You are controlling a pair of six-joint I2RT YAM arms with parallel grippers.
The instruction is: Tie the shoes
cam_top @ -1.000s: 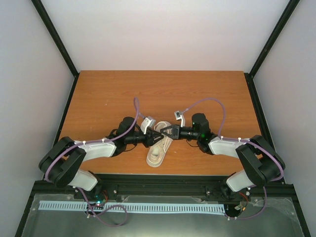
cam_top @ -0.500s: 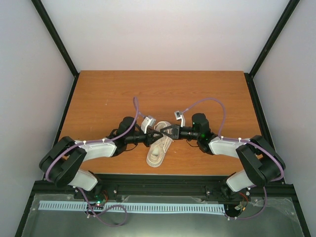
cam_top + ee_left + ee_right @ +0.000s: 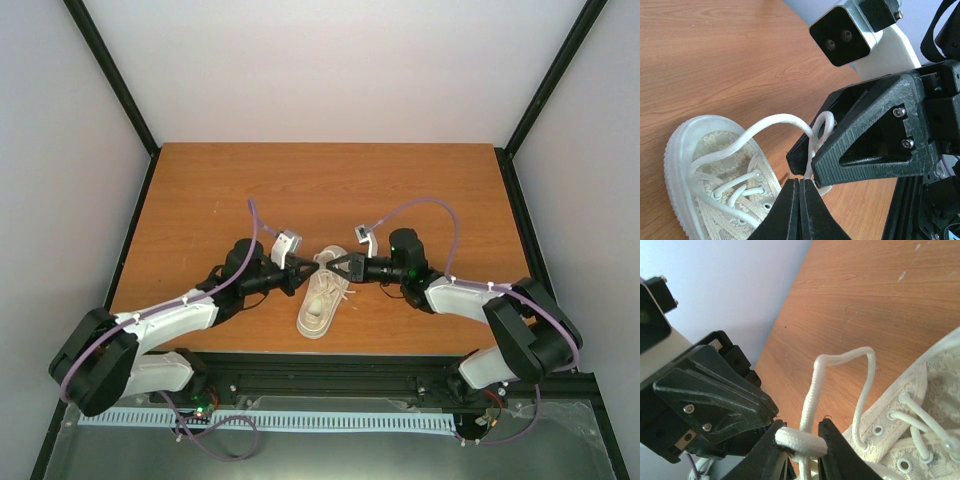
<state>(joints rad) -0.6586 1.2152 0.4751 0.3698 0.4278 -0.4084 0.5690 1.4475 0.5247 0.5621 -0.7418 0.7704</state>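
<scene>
The cream-beige sneaker [image 3: 318,305] lies on the table between both arms, toe toward the far edge; it also shows in the left wrist view [image 3: 710,165] and the right wrist view [image 3: 920,435]. My left gripper [image 3: 303,278] is at the shoe's left side, its jaws [image 3: 800,187] pressed together with the white lace [image 3: 775,121] meeting their tip. My right gripper [image 3: 336,267] meets it from the right. Its jaws [image 3: 801,429] hold a lace piece lying across them, and a raised lace loop [image 3: 840,359] stands up between them. The two grippers' fingertips almost touch.
The brown wooden table [image 3: 200,200] has pale walls on three sides and black frame posts at the corners. A black rail [image 3: 320,365] runs along the near edge by the arm bases. Purple cables arc over both wrists.
My left arm has swung and stretched out, its wrist shifting a little left and back from the shoe. My right gripper has barely moved. The shoe stays in place.
</scene>
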